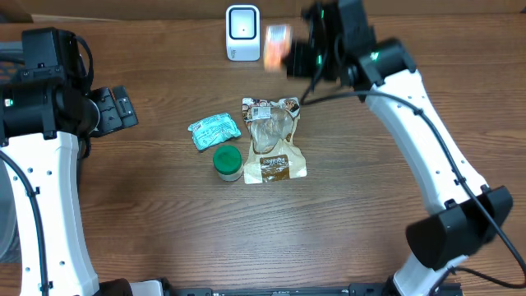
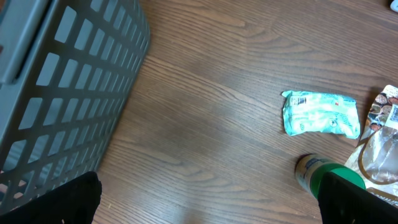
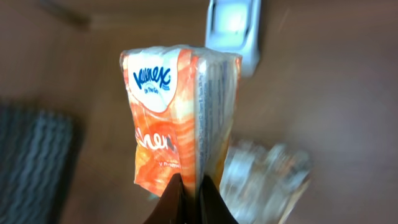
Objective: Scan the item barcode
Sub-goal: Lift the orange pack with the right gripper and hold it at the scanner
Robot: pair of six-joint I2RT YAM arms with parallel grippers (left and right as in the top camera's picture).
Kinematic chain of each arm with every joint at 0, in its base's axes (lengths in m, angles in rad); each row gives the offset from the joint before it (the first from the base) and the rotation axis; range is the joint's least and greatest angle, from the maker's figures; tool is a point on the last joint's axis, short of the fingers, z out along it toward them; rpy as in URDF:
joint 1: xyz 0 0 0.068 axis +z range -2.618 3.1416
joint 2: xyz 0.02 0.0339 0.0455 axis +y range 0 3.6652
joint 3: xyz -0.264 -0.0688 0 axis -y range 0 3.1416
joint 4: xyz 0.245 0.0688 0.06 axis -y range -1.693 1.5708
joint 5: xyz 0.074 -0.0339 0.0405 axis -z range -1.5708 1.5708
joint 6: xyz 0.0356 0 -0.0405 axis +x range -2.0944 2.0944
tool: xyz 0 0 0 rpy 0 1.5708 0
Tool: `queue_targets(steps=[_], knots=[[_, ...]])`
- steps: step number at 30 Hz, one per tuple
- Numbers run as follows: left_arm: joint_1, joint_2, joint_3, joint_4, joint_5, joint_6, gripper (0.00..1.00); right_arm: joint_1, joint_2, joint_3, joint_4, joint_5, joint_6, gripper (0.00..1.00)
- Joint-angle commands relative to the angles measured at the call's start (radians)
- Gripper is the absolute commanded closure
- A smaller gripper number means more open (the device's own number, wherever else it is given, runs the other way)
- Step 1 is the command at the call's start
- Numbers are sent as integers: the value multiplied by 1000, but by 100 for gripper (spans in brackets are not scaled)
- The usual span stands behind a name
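Observation:
My right gripper (image 1: 288, 56) is shut on an orange and white Kleenex tissue pack (image 1: 277, 43), which it holds in the air just right of the white barcode scanner (image 1: 242, 33) at the back of the table. In the right wrist view the pack (image 3: 177, 106) stands upright, pinched at its lower edge by the gripper (image 3: 189, 198), and the scanner (image 3: 233, 28) shows blurred behind it. My left gripper (image 1: 123, 107) hangs open over bare wood at the left. Its black fingertips (image 2: 74, 199) stand wide apart with nothing between them.
A teal packet (image 1: 214, 130), a green-lidded jar (image 1: 228, 162) and a clear snack bag with brown print (image 1: 273, 140) lie mid-table. A grey mesh basket (image 2: 62, 81) stands at the far left, close to the left gripper.

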Motion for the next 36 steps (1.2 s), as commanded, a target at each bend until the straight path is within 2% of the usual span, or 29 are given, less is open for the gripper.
queue_targets(steps=[1, 3, 7, 13, 16, 19, 36], knots=[[3, 2, 3, 0, -9, -14, 0, 43, 119, 159, 49, 373, -108, 96], [3, 2, 2, 0, -9, -14, 0, 74, 166, 172, 155, 490, -222, 96], [3, 2, 2, 0, -9, -14, 0, 146, 304, 171, 452, 765, -556, 96], [3, 2, 2, 0, -9, -14, 0, 190, 497, 171, 772, 855, -1042, 96], [3, 2, 2, 0, -9, -14, 0, 192, 563, 171, 866, 911, -1187, 96], [3, 2, 2, 0, -9, -14, 0, 187, 603, 171, 887, 911, -1249, 96], [3, 2, 2, 0, -9, -14, 0, 166, 667, 171, 869, 805, -1249, 96]])
